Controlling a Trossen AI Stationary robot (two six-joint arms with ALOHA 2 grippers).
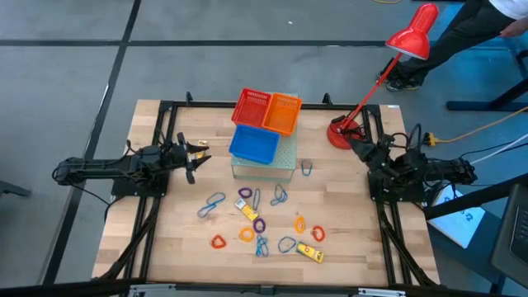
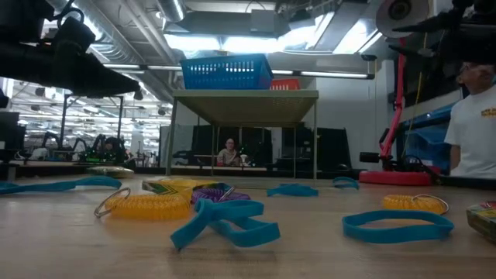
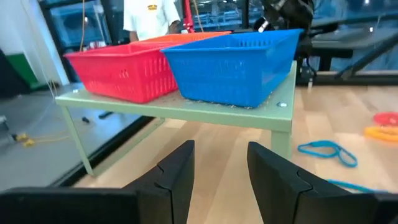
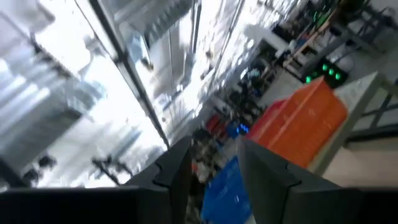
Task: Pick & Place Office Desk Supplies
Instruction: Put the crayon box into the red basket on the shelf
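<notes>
From above, the whole counter [image 1: 165,247] shows. The office desk supplies [image 1: 260,221] lie scattered on its front half: loops in blue-grey, purple, orange and red, and two yellow blocks [image 1: 309,253]. Behind them stands a small pale green shelf [image 1: 285,163] carrying a red basket [image 1: 252,106], an orange basket [image 1: 283,113] and a blue basket [image 1: 254,145]. The left gripper [image 1: 198,153] hangs over the left side of the counter, just beside the shelf. The right gripper [image 1: 353,142] is at the right back, near the base of the red lamp [image 1: 415,33]. Only the right one is well apart from the supplies.

The low view alone shows the loops from the side, flat on the wood: a blue-grey one [image 2: 225,219] in front and a yellow coiled one [image 2: 147,204] behind it. People show in the room beyond.

In the left wrist view the two dark fingers [image 3: 180,171] stand partly open with a clear gap, and they hold nothing. They face the shelf with the blue and red baskets. One blue loop [image 3: 328,149] lies farther off on the wood.

In the right wrist view the fingers [image 4: 177,165] are also partly open and empty, pointing upward to the ceiling; only the orange, red and blue baskets show beside them, no loop.
</notes>
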